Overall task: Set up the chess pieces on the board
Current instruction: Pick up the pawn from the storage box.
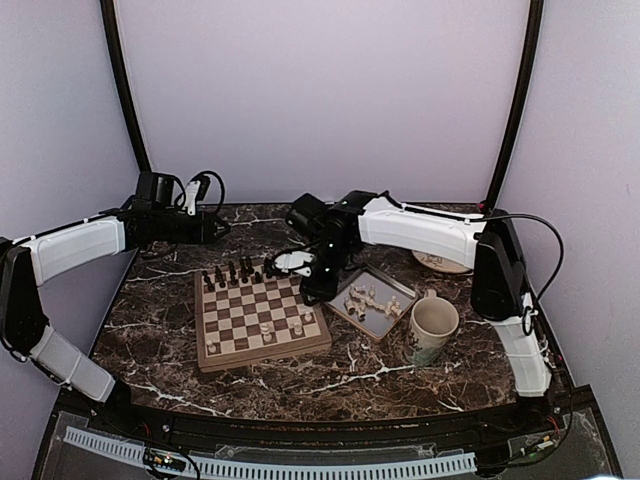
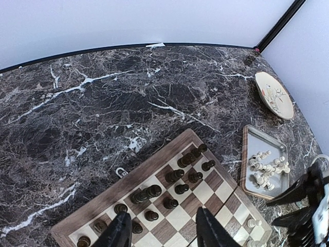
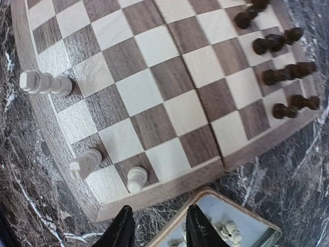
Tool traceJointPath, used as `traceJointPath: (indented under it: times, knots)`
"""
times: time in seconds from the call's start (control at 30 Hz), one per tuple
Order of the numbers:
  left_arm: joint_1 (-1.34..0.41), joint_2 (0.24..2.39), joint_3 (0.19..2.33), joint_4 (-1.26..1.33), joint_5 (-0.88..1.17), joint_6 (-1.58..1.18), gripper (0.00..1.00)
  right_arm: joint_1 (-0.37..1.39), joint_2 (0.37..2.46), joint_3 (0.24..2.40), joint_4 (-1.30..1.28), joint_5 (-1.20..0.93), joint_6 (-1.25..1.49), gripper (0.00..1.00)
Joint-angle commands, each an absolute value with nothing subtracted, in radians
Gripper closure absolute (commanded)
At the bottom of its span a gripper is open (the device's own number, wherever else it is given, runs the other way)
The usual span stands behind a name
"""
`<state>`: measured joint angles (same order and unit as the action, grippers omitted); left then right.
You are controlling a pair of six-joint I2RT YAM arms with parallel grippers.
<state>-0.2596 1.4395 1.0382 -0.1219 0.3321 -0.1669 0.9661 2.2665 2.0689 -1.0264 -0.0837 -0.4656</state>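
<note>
The board lies at the table's middle, with dark chessmen along its far rows. A few cream chess pieces stand along its front edge, one pawn on the edge square nearest my right gripper. More cream pieces lie in the grey tray. My right gripper hangs open and empty over the gap between the board's rim and the tray. My left gripper is open and empty above the board's dark-piece end.
A patterned mug stands right of the tray. A small plate sits at the back right, partly under the right arm. In the left wrist view the plate and the tray show on the dark marble top.
</note>
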Motion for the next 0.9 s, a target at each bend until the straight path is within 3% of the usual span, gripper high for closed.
traceJointPath:
  times: [0.0, 0.43, 0.87]
  knots:
    - [-0.255, 1.443, 1.047, -0.137, 0.336, -0.145, 0.55, 0.878, 2.143, 2.062, -1.027, -0.182, -0.437, 0.65]
    - [-0.253, 1.451, 1.051, -0.139, 0.349, -0.143, 0.55, 0.661, 2.058, 1.809, -0.935, -0.114, -0.424, 0.69]
    - [-0.254, 1.445, 1.048, -0.135, 0.359, -0.148, 0.55, 0.662, 2.186, 1.872, -0.966, -0.127, -0.412, 0.69]
